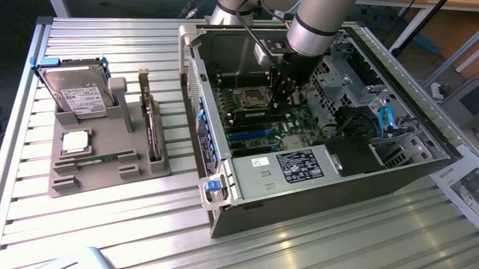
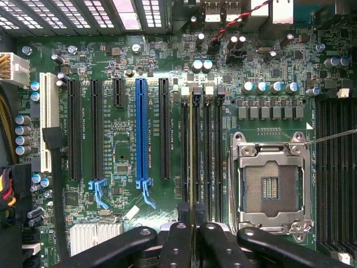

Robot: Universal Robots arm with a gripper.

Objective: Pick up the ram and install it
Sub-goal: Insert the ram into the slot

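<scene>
Above the long black slots point(image 2: 207, 156) — matte black tool point(image 2: 193, 219) tight on the thin, edge-on ram point(image 2: 192, 145).

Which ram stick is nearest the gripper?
The ram edge-on over the memory slots, at the gripper; the other ram lies in the grey tray.
</scene>
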